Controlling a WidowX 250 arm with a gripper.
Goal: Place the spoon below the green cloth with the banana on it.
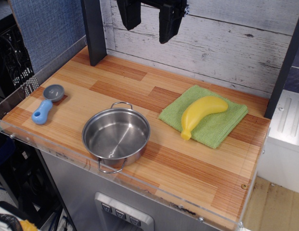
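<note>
The spoon point(46, 103) lies flat at the left side of the wooden tabletop, grey bowl toward the back, light-blue handle toward the front. The green cloth point(221, 126) lies at the right side of the table. The yellow banana point(201, 114) rests on the cloth, lying diagonally. My gripper point(148, 21) hangs high at the top centre of the view, above the back of the table, far from the spoon. Its two black fingers are apart with nothing between them.
An empty steel pot point(116, 138) with two loop handles stands at the front centre, between spoon and cloth. A dark post point(94, 31) stands at the back left. A clear strip point(139, 185) edges the table front. A white plank wall point(226, 43) is behind.
</note>
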